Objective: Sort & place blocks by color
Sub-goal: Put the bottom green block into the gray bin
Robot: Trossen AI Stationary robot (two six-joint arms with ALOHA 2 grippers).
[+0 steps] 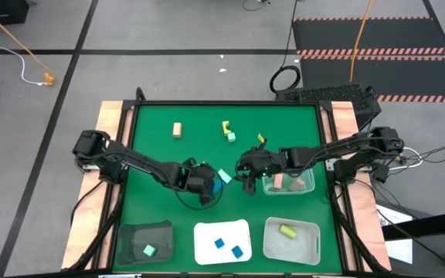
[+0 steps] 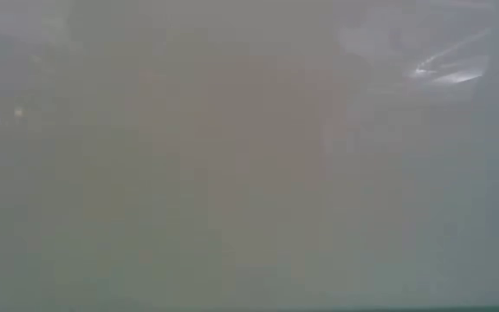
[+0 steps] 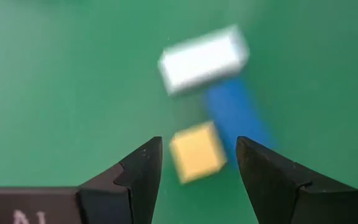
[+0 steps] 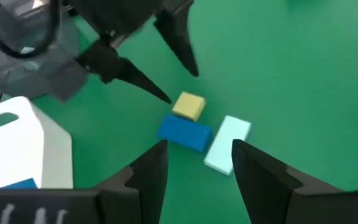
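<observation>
Three small blocks lie close together on the green table: a yellow cube (image 3: 197, 154), a blue bar (image 3: 235, 115) and a pale mint bar (image 3: 204, 59). They also show in the right wrist view: the yellow cube (image 4: 189, 106), the blue bar (image 4: 184, 134) and the mint bar (image 4: 227, 144). My left gripper (image 1: 209, 185) is open, with its fingers still above and short of the yellow cube and not touching it. My right gripper (image 1: 247, 179) is open and empty, just right of the cluster and above it. The low view shows nothing but haze.
Loose blocks lie farther back: a tan one (image 1: 177, 130), a yellow one (image 1: 226, 126), a mint one (image 1: 231, 137) and a yellow one (image 1: 260, 139). A clear bin (image 1: 309, 185) stands at the right. Along the near edge are a dark tray (image 1: 130, 235), a white tray (image 1: 203, 239) and a light grey bin (image 1: 311, 243).
</observation>
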